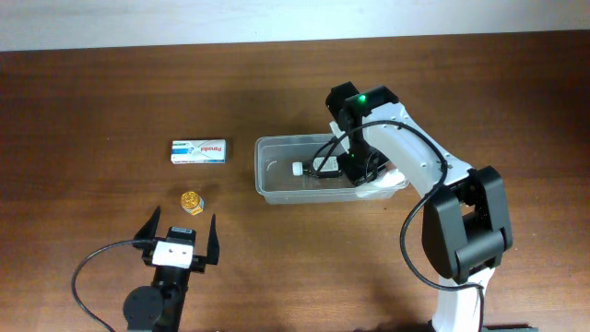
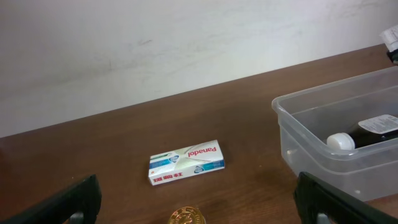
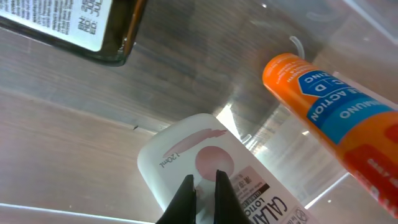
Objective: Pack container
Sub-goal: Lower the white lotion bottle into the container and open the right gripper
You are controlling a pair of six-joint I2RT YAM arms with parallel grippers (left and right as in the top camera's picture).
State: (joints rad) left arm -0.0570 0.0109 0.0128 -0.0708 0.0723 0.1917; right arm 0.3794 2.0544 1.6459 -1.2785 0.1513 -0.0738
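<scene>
The container (image 1: 304, 197) is a clear shallow tub at mid-table, also in the left wrist view (image 2: 311, 134). In it lies a dark bottle with a white cap (image 1: 309, 170) (image 2: 373, 129) (image 3: 74, 25). My right gripper (image 1: 354, 169) is down inside the tub. Its fingertips (image 3: 204, 183) are nearly together, pressed against a white calamine lotion bottle (image 3: 186, 155) that is much wider than their gap. An orange tube (image 3: 329, 106) lies beside it. My left gripper (image 1: 181, 236) (image 2: 202, 202) is open and empty, raised at the front left.
A white Panadol box (image 1: 198, 151) (image 2: 186, 162) lies flat left of the tub. A small gold-capped jar (image 1: 191, 201) (image 2: 188, 217) stands just ahead of my left gripper. The lotion bottle's end (image 1: 385, 181) reaches the tub's right rim.
</scene>
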